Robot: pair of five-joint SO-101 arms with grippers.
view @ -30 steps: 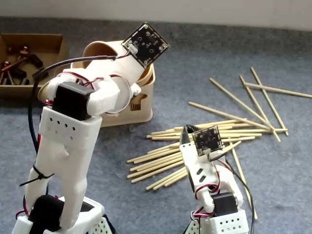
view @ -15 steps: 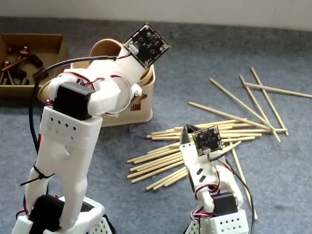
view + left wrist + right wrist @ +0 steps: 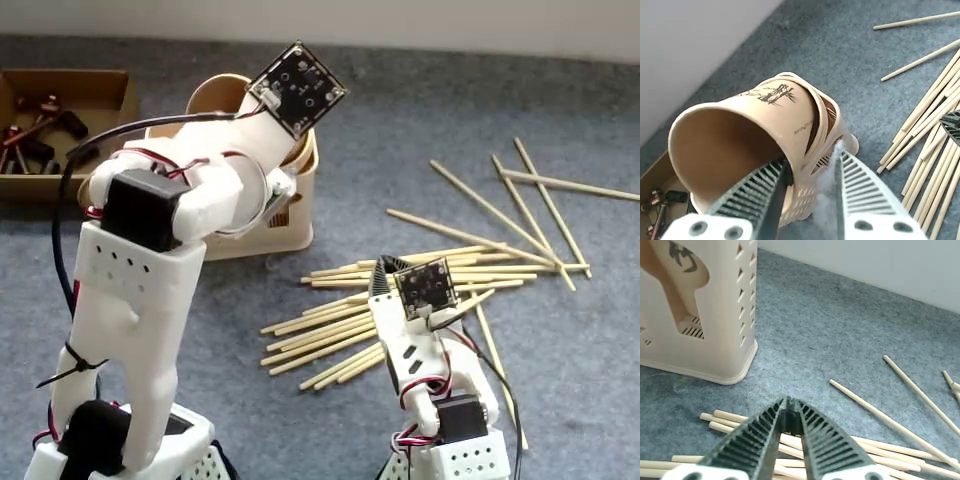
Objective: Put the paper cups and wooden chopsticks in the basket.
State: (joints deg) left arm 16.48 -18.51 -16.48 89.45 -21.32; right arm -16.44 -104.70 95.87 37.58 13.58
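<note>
The left gripper [image 3: 811, 156] hangs over the mouth of the cream plastic basket [image 3: 842, 127] with its ribbed fingers [image 3: 860, 185] spread apart and nothing filling the gap between them; part of the basket's slotted wall shows through that gap. A paper cup [image 3: 740, 135] lies tilted in the top of the basket, its open mouth turned toward the wrist and the lower edge of its rim right at the tip of one finger. Whether the two touch cannot be told. The cup bears a dark ink drawing of bamboo and, beneath it, a thin line of small print that is too fine to read. In the high view the cup [image 3: 215, 95] juts out of the basket [image 3: 270, 235] to the left of the left arm's camera board. The right gripper [image 3: 790, 414] has its fingers pressed together at the tips with nothing between them. It sits low over the near end of the heap of wooden chopsticks [image 3: 865, 445], which spread out on the grey carpet [image 3: 420, 130] just under and beyond the fingertips. Single sticks lie farther off. The basket [image 3: 730, 315] stands ahead and to one side of these fingers, apart from them, and a cup wall with an ink mark shows through its side opening. A cardboard box [image 3: 60, 100] of small parts sits well away from both grippers.
</note>
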